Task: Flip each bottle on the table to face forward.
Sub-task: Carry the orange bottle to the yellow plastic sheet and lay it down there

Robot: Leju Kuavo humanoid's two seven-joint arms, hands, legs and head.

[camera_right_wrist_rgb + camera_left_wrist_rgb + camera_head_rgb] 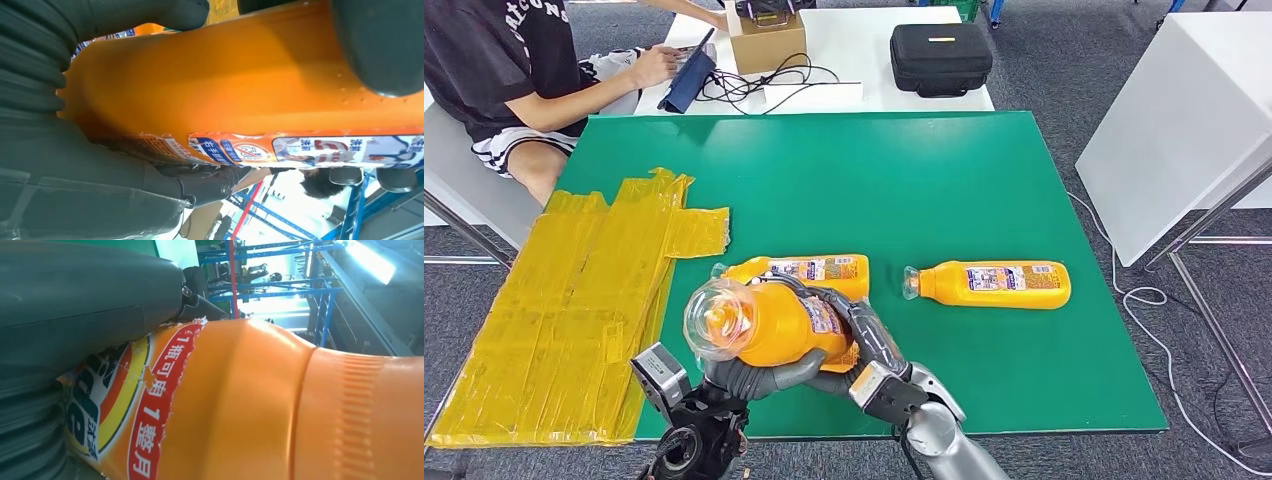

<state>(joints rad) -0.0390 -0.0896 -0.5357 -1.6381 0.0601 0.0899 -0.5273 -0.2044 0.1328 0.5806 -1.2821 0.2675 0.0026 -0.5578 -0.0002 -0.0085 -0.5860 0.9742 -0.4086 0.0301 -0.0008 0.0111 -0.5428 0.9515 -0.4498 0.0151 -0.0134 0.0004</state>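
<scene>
Both hands grip one orange bottle [769,322], lifted above the near edge of the green bench [904,180] with its clear cap toward the camera. The left hand [759,375] cradles it from underneath, fingers curled up around the body. The right hand [859,335] wraps over the bottle's far end, dark fingers lying across the label. In the left wrist view the held bottle [260,405] lies against the hand, its red and yellow label torn at the edge. The right wrist view shows the bottle's orange side [240,85] pressed between thumb and fingers.

A second orange bottle [819,270] lies on its side on the bench just behind the held one, label up. A third orange bottle [989,284] lies on its side well to the right, cap pointing left. Crumpled yellow sheeting [574,310] covers the bench's left part. A seated person [514,70] is at the far left.
</scene>
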